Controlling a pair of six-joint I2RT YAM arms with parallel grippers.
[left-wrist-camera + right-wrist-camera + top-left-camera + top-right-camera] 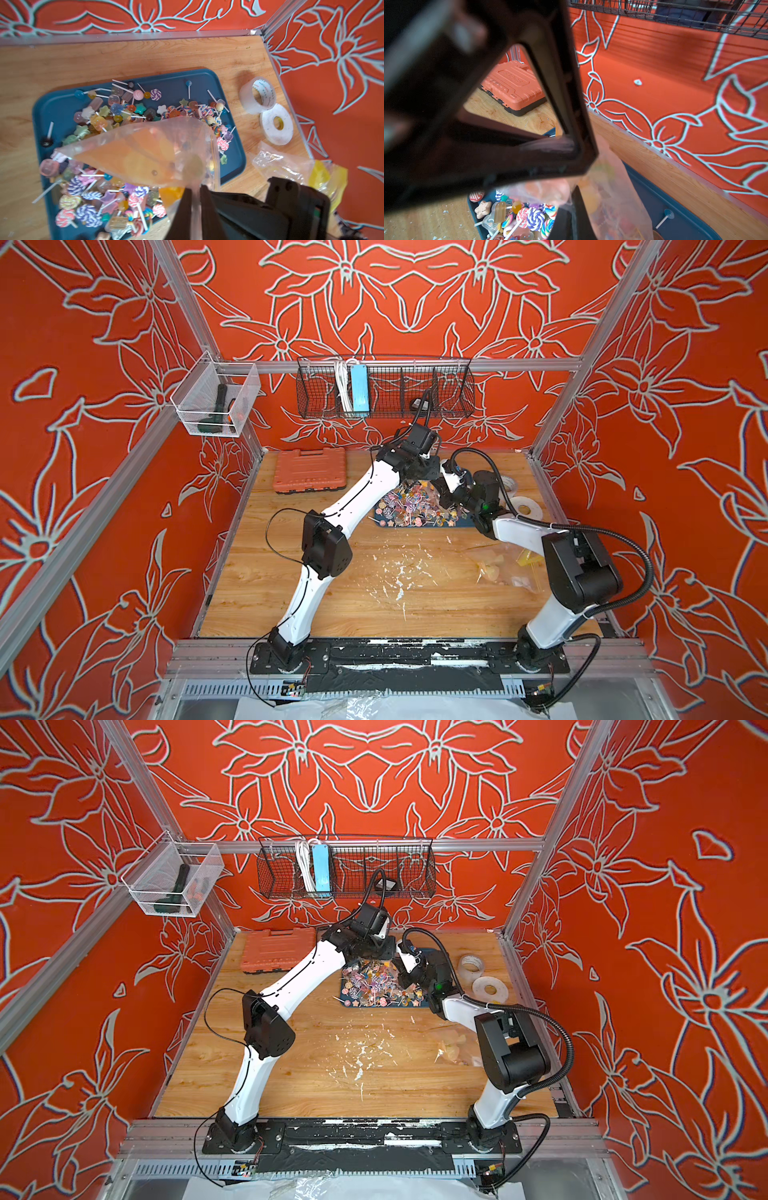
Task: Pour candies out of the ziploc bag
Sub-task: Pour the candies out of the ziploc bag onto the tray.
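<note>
The clear ziploc bag hangs over the blue tray, orange-tinted, with a few pieces still showing through its film. Many small multicoloured candies on white sticks lie heaped in the tray, seen in both top views. My left gripper is slightly open around a fold of the bag, the film running between its jaws. My right gripper is shut on another part of the bag, close under the left gripper's black body. Both grippers meet above the tray's far side.
Two tape rolls lie right of the tray by the wall. A crumpled clear bag with yellow pieces lies under the right arm. An orange tool case sits at the back left. A wire basket hangs on the back wall.
</note>
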